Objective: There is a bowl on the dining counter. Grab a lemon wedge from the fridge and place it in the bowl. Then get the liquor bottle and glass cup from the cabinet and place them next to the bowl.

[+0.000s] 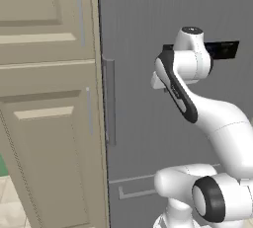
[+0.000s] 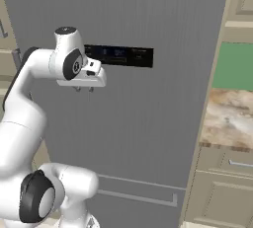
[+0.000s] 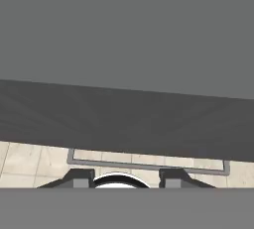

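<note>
Before the closed fridge (image 2: 148, 123), the hand (image 2: 84, 89) hangs empty, half open; its stiff, heavy door likely wants a firm grip on the handle (image 1: 109, 101).

The fridge (image 1: 163, 98) stands right of the cupboard (image 1: 47, 113) — counter (image 2: 230, 116) apparently at its right.

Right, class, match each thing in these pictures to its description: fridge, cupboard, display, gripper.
Things:
1. fridge
2. cupboard
3. display
4. gripper

Descriptions:
A. beige, panelled
B. dark strip on the grey door
C. open, empty, pointing down
D. grey, door shut

Pairs: 1-D, 2-A, 3-B, 4-C
</note>
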Controlling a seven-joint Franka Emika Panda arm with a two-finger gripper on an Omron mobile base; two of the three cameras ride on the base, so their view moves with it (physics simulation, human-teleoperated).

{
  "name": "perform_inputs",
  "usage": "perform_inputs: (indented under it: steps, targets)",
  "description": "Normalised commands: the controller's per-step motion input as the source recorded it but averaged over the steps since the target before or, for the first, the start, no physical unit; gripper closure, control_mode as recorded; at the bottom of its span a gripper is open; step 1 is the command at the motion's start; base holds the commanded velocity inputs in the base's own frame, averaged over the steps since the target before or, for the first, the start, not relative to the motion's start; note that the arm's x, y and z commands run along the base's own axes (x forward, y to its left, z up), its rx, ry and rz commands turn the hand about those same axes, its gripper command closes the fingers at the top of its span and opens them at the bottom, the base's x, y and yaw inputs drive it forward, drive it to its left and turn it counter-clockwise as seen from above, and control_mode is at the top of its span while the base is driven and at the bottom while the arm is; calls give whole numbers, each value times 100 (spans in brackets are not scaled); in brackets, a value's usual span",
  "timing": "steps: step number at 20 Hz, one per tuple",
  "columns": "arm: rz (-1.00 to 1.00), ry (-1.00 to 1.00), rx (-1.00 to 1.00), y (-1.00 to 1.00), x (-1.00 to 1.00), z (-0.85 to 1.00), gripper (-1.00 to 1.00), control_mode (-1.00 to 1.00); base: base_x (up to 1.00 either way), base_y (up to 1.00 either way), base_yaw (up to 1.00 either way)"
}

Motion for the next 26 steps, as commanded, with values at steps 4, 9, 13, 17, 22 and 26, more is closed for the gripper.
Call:
perform_inputs:
  steps: [4, 9, 13, 17, 22, 26]
  targets:
    - [0, 0, 0, 0, 0, 0, -100, 100, -11, 1, 0]
    - [0, 0, 0, 0, 0, 0, -100, 100, -84, 39, -1]
    - [0, 0, 0, 0, 0, 0, -100, 100, -62, 67, -14]
    - [0, 0, 0, 0, 0, 0, -100, 100, -22, 75, -18]
    - [0, 0, 0, 0, 0, 0, -100, 100, 13, 64, -30]
    - [0, 0, 0, 0, 0, 0, -100, 100, 25, 41, -38]
